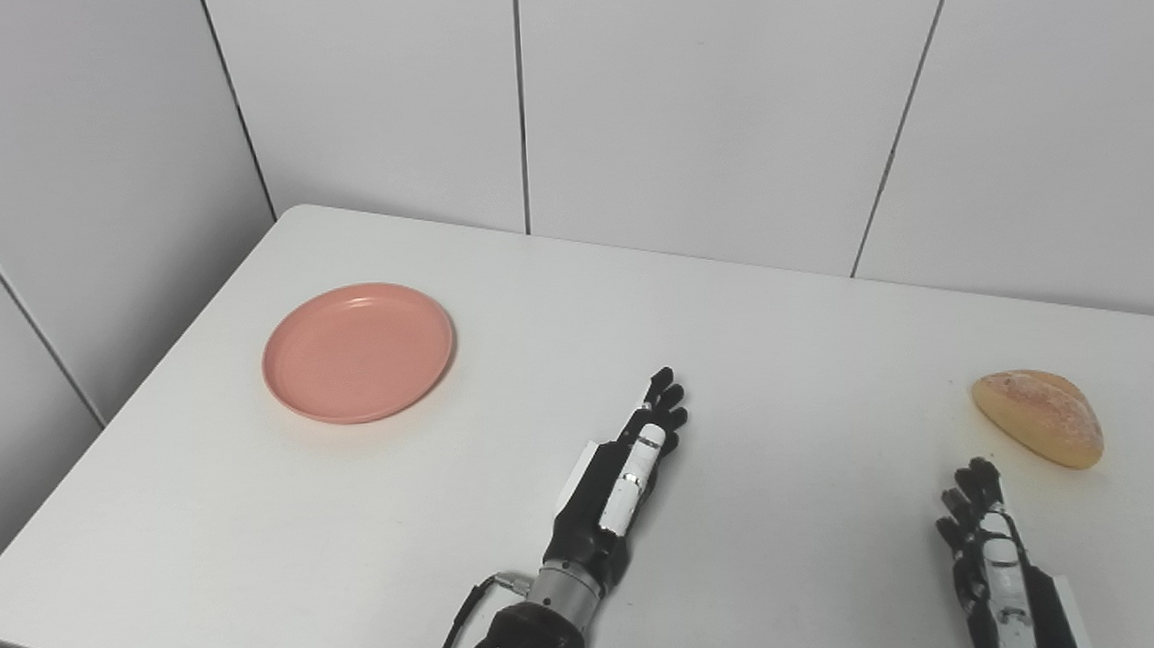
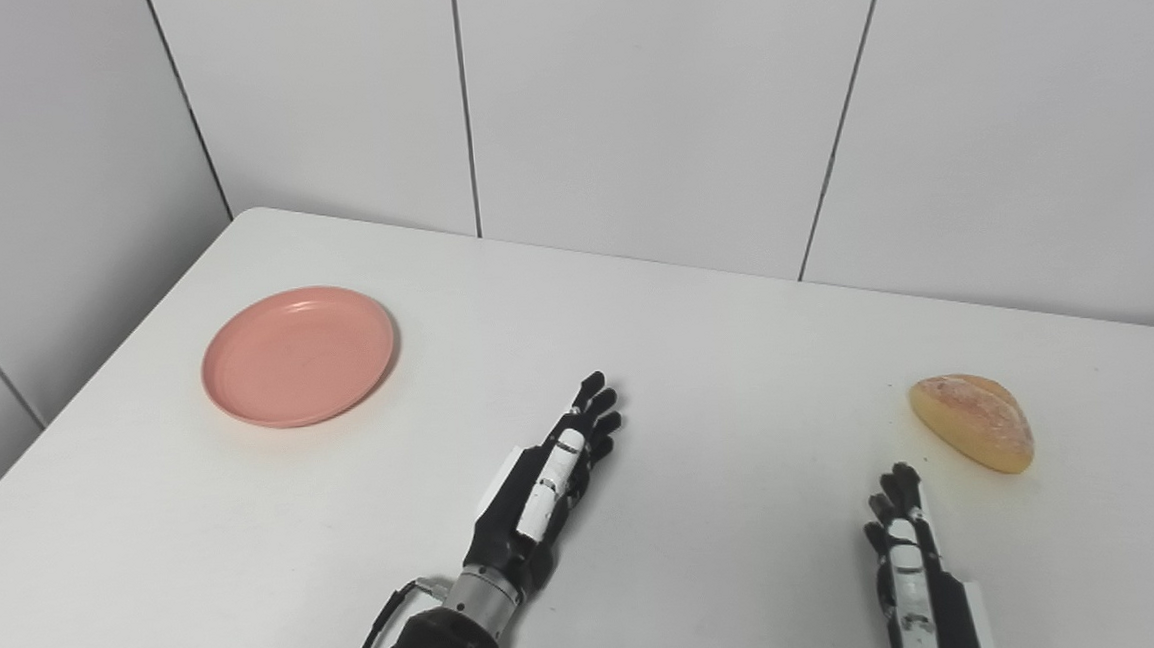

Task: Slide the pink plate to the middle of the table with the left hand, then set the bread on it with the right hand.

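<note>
Pink and round, the plate [image 1: 358, 352] is lying flat on the left part of the white table [image 1: 789, 351], nearer the far left corner than the middle. We are seeing nothing on it. We are holding our left hand [image 1: 617, 487] over the middle of the table with its fingers [image 1: 664, 399] stretched out straight and close together, gripping nothing, and pointing away from us toward the far wall. The plate is sitting well apart from those fingertips, off to their left and a little farther back, with bare tabletop between them.

We are keeping our right hand [image 1: 986, 539] low near the front right edge, partly cut off by the bottom of the view. Its fingers [image 2: 898, 500] are reaching forward, slightly spread, and closing on nothing. The bread [image 1: 1040, 418], a golden-brown half-oval roll, is resting on the table just beyond and to the right of those fingertips, near them but not touching. Whether either palm is pressing on the tabletop we cannot tell. Plate and bread are lying far apart, on opposite sides of the table.
</note>
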{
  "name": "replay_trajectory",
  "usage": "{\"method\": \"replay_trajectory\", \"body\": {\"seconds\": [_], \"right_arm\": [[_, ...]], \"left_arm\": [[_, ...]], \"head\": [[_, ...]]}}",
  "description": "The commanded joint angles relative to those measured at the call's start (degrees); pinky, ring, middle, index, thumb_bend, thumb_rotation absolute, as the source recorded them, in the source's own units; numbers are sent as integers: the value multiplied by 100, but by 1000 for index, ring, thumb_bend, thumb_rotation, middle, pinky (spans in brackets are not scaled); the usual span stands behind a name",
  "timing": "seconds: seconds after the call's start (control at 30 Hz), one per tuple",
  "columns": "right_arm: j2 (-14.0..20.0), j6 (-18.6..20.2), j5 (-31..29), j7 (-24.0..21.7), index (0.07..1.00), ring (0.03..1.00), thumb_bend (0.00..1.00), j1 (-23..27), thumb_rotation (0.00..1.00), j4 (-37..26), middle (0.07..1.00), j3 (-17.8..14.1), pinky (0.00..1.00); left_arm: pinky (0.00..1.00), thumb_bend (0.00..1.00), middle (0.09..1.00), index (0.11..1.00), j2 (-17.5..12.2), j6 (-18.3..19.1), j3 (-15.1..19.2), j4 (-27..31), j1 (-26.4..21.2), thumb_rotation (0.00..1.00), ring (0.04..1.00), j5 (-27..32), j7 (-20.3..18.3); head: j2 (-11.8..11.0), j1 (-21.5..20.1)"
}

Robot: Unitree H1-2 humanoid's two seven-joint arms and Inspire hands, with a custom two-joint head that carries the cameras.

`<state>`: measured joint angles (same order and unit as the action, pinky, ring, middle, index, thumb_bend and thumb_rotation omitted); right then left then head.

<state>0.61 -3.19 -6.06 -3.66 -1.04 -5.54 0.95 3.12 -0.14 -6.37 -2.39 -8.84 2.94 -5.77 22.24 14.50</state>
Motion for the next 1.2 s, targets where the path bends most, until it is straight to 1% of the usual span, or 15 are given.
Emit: {"method": "replay_trajectory", "body": {"seconds": [0.0,0.1,0.2,0.3,0.4,0.53,0.7,0.8,0.87,0.97,1.1,1.17], "right_arm": [[-22,-51,-34,-13,1000,1000,169,2,1000,-162,1000,-12,1000],[-27,20,-31,-4,1000,1000,174,-14,1000,-215,1000,-4,1000],[-34,-9,20,24,1000,1000,169,-7,1000,-189,1000,-1,1000],[-32,23,21,31,1000,1000,174,1,1000,-185,1000,7,1000],[-34,18,-11,20,1000,1000,172,9,1000,-164,1000,6,1000],[-26,-30,-18,6,1000,1000,162,25,1000,-111,1000,7,1000],[-11,-16,-47,-14,1000,1000,168,33,1000,-100,1000,7,1000],[-14,-13,-18,15,1000,1000,162,30,1000,-103,1000,0,1000],[-2,-60,17,17,1000,1000,154,32,1000,-92,1000,3,1000],[7,-56,30,19,1000,1000,162,33,1000,-88,1000,-3,1000],[-6,-32,-15,18,1000,1000,162,34,1000,-95,1000,-25,1000],[4,-47,-22,9,1000,1000,165,37,1000,-85,1000,-27,1000]], "left_arm": [[978,472,978,970,-19,-39,10,220,-93,1000,959,-152,60],[980,455,974,965,-82,13,62,374,-189,1000,956,-194,98],[986,431,983,971,-145,103,142,540,-284,1000,963,-163,74],[983,443,983,971,-198,224,215,684,-367,1000,966,-118,60],[987,446,978,970,-228,473,326,939,-454,1000,966,-110,141],[966,440,969,965,-286,561,520,1131,-597,1000,954,-64,181],[997,446,974,971,-490,479,769,1178,-825,1000,961,132,78],[988,472,962,959,-601,543,934,1175,-976,1000,948,190,148],[981,478,956,949,-660,502,1070,1089,-1094,1000,943,240,198],[973,469,955,945,-778,497,1260,976,-1292,1000,943,337,236],[968,433,946,918,-883,501,1409,934,-1473,1000,939,425,285],[968,418,953,923,-950,564,1488,939,-1577,1000,944,482,311]], "head": [[12,9],[9,15],[16,23],[20,30],[18,42],[7,52],[26,115],[26,139],[28,155],[41,176],[38,209],[32,234]]}}
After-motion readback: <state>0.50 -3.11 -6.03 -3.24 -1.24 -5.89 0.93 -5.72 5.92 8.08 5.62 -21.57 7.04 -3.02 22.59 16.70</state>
